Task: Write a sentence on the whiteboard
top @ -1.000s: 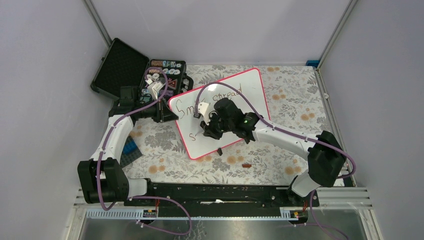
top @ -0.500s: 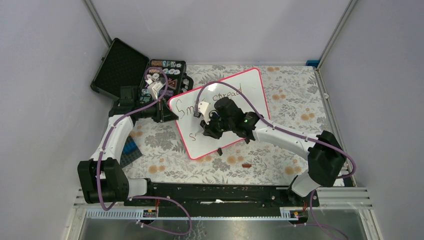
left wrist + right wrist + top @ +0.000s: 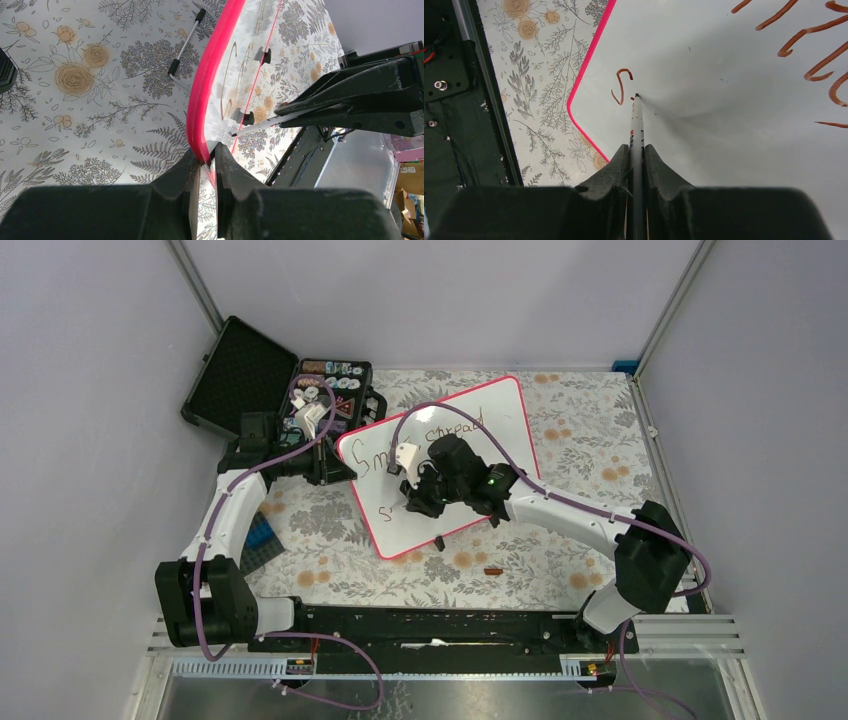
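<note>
Now left claw [image 3: 207, 154] pinches pink-rimmed whiteboard [image 3: 503, 425]; right claw [image 3: 637, 150] grips marker [image 3: 637, 122] at unfinished sentence [image 3: 620, 84].

My left gripper [image 3: 207, 152] is pinched on the left rim of the whiteboard [image 3: 500, 415], so my own arm blocks that side. The open black case [image 3: 240, 375] stands close behind it and a blue block [image 3: 258, 538] lies beside my forearm. My right gripper [image 3: 636, 150] and its marker [image 3: 637, 117] occupy the board's lower left; bare white lies to their right. Free floral table [image 3: 590, 440] runs right of the board. A small dark red piece [image 3: 492, 570] lies on the near strip, and a thin rod [image 3: 185, 42] on the cloth just outside the rim
</note>
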You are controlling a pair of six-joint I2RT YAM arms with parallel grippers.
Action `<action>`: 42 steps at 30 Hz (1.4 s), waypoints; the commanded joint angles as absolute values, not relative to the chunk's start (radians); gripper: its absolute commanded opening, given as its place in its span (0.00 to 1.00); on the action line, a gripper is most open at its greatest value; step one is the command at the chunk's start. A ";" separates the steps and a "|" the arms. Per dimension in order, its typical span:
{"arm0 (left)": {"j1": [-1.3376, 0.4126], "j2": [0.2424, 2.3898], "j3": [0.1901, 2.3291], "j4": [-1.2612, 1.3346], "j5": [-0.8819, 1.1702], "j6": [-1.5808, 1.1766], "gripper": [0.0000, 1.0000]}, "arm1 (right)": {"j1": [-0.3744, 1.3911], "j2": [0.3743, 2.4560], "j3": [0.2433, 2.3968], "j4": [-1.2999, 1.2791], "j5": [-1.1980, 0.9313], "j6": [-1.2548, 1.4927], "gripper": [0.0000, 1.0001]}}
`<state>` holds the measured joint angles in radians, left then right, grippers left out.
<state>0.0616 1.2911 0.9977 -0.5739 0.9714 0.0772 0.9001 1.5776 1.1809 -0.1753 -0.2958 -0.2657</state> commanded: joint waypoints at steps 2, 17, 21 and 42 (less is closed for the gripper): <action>0.051 1.273 0.998 -0.523 0.944 0.110 0.00 | 0.876 1.574 1.201 -0.160 -0.258 -0.269 0.00; 0.048 1.277 1.002 -0.526 0.942 0.112 0.00 | 0.874 1.572 1.162 -0.189 -0.313 -0.281 0.00; 0.048 1.276 1.002 -0.526 0.943 0.112 0.00 | 0.879 1.570 1.149 -0.190 -0.318 -0.283 0.00; 0.049 1.275 1.002 -0.526 0.942 0.112 0.00 | 0.848 1.528 1.181 -0.230 -0.271 -0.322 0.00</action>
